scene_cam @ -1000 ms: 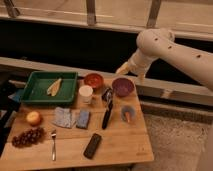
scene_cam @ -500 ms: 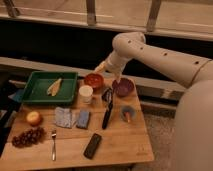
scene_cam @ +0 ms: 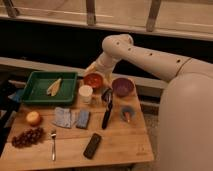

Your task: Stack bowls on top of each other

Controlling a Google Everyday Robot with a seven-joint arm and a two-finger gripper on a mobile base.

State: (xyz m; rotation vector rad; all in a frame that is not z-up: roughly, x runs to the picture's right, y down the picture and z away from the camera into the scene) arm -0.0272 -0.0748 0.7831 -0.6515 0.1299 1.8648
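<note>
The glossy orange-red bowl (scene_cam: 93, 80) sits at the back of the wooden table (scene_cam: 120, 145), just right of the green tray. The dull purple bowl (scene_cam: 122, 86) sits a little to its right, apart from it. Both are upright and empty. My white arm reaches in from the right and bends down at the elbow. My gripper (scene_cam: 93, 69) hangs well above the back rim of the orange-red bowl and partly hides that rim.
A white cup (scene_cam: 86, 93) stands in front of the orange-red bowl. The green tray (scene_cam: 35, 92) holds a pale yellowish item. A black utensil (scene_cam: 106, 107), a bluish cup (scene_cam: 127, 114), blue cloths (scene_cam: 64, 117), a fruit (scene_cam: 33, 118), grapes (scene_cam: 27, 136), a fork (scene_cam: 53, 145) and a dark remote (scene_cam: 92, 146) lie in front.
My arm has swung left, from beside the purple bowl to over the orange-red bowl, and the gripper has come lower. The bowls have not moved.
</note>
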